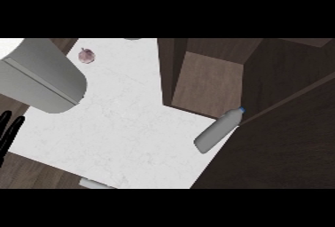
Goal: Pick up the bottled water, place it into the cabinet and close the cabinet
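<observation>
Grey blue-capped water bottle (216, 132) stands upright on white tabletop (118, 133), right edge; black left hand (8, 133), far left, fingers straight, empty.

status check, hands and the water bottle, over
Left hand open at the view's left edge; right hand out of view. Bottled water on the counter, unheld, cap up. Nothing between them.

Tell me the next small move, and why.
Probably bring the right hand into view toward the bottled water: it stands upright at the right edge of the counter, cap up, held by nothing. The left hand sits far off at the left edge.
</observation>
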`<state>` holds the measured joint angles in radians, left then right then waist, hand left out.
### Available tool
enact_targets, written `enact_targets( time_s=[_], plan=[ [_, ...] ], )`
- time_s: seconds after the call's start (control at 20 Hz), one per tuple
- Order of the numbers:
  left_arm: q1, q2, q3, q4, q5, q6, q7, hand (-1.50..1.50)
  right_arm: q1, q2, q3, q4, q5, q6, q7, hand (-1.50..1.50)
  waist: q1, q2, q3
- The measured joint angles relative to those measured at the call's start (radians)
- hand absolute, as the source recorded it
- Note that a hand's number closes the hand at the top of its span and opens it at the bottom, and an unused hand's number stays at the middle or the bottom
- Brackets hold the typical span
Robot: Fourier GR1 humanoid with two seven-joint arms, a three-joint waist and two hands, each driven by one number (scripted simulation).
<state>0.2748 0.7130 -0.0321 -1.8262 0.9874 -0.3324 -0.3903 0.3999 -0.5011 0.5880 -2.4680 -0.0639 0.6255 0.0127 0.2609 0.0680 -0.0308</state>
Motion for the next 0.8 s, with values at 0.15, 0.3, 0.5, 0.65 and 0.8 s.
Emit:
enact_targets(
  time_s=[0.15,0.3,0.5,0.65,0.8],
  plan=[
    [-0.004,0.005,0.003,0.002,0.003,-0.007,0.002,-1.5,0.005,0.012,0.0,0.008,-0.019,-0.004,0.004,1.5,0.009,0.009,0.003],
    [-0.009,0.006,0.005,0.006,0.007,-0.01,0.003,-1.5,0.007,0.024,-0.004,0.012,-0.03,-0.009,0.014,1.5,0.009,0.013,0.004],
    [-0.015,0.013,0.011,0.013,0.012,-0.015,0.008,-1.5,-0.033,0.041,-0.023,0.016,-0.032,-0.019,0.044,1.5,0.009,0.01,0.005],
    [-0.018,0.013,0.011,0.019,0.014,-0.019,0.01,-1.5,-0.08,0.053,-0.037,0.025,-0.031,-0.026,0.079,1.5,0.011,0.008,0.005],
    [-0.023,0.014,0.011,0.022,0.016,-0.024,0.012,-1.5,-0.137,0.07,-0.053,0.059,-0.029,-0.043,0.133,1.5,0.014,0.008,0.005]
  ],
)
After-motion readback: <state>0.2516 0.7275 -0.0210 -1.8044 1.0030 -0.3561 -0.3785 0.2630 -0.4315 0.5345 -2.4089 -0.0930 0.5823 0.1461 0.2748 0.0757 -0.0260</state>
